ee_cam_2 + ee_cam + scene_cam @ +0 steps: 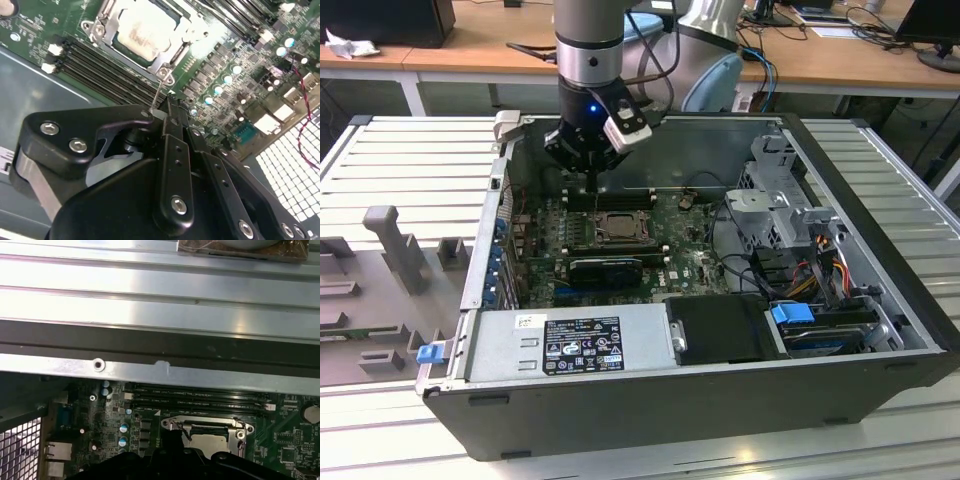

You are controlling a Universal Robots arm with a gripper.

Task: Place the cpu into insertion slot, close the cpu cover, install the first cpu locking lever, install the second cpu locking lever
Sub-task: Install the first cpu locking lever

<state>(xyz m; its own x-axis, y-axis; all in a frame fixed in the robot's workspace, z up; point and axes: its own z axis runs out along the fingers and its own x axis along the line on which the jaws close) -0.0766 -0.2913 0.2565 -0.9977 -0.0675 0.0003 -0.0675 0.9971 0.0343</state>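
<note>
The cpu [142, 30] lies flat in the insertion slot [620, 226] on the green board. It is pale and square. The silvery cpu cover [107, 22] is folded down around it, and the chip [212, 442] shows through the cover's window [200, 421]. A thin wire locking lever [158, 92] rises from the socket's corner, and its free end meets the side of my fingertips. My gripper [169, 107] hangs just behind the socket with its fingers together [592, 183]. The wire is not pinched between them.
Long black memory slots [110, 70] run between the socket and the case's back wall [160, 372]. A drive cage [780, 200] and loose cables [820, 260] fill the exterior view's right. The power supply [570, 340] sits at the front. Grey fixtures [395, 245] stand outside the case.
</note>
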